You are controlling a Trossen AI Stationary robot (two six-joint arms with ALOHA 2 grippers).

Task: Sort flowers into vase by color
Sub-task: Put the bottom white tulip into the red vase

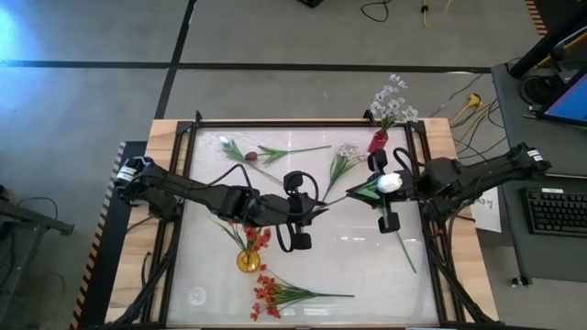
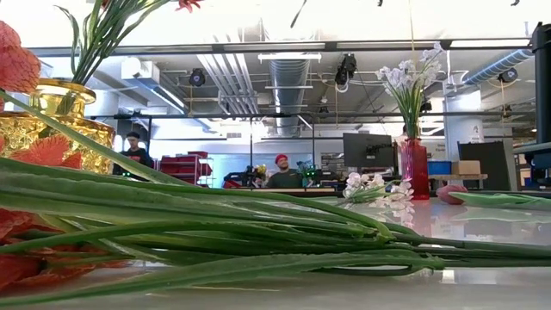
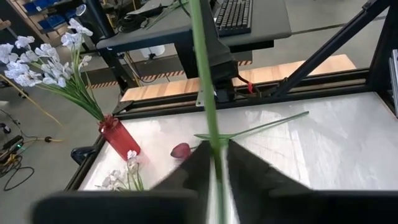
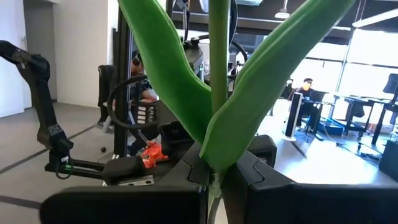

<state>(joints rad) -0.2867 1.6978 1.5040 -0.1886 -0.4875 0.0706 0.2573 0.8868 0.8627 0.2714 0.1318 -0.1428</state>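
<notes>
A white-bud flower [image 1: 390,183] with a long green stem [image 3: 208,93] hangs over the table's middle between my two grippers. My left gripper [image 1: 316,206] comes from the left and is shut on the stem. My right gripper [image 1: 374,191] comes from the right and is shut where the leaves [image 4: 168,68] branch off. A red vase [image 1: 378,141] with white sprays stands at the far right. A yellow vase [image 1: 248,260] with red-orange blossoms stands near the left. A maroon tulip [image 1: 250,156], a white spray [image 1: 344,156] and a red-orange spray [image 1: 275,295] lie flat on the table. My left gripper pinches the bare green stem [image 3: 216,149] between its two fingers, coming roughly level from the table's left. The stem runs on ahead of the fingers toward the right gripper, clear of the table. My right gripper pinches the stem at the foot of its two leaves [image 4: 214,168] between its two fingers, coming roughly level from the table's right. Stem and leaves stand up past the fingers. The flower is lifted clear of the table.
A loose green stem [image 1: 404,247] lies near the table's right side. A dark frame rail [image 1: 303,122] runs around the table. People sit at desks in the room behind [image 2: 280,172]. A desk with a keyboard [image 1: 555,211] stands beyond the right edge.
</notes>
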